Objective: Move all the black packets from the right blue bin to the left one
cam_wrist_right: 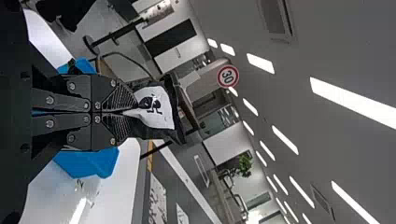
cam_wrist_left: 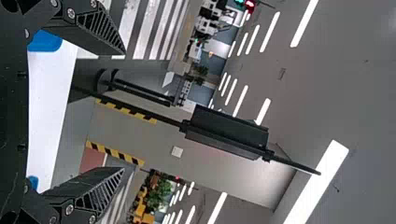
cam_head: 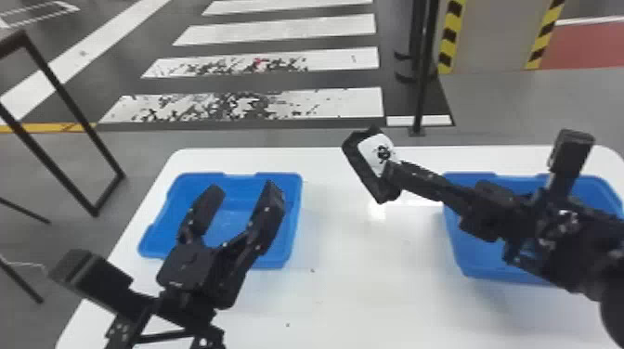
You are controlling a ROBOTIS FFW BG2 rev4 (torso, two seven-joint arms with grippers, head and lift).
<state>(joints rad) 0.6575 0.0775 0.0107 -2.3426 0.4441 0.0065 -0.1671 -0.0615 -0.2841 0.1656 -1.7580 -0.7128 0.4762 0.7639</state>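
Black packet [cam_head: 366, 177] with black-printed white label [cam_head: 372, 145]

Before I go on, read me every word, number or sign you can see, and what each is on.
"30": round red-rimmed sign in the room behind.
Label on the packet in the right gripper: black design, any lettering too blurred to read.
No other text is readable.

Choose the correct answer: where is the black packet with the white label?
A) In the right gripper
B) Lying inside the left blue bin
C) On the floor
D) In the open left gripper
A: the right gripper pinches the packet, while the left gripper stands open and empty.
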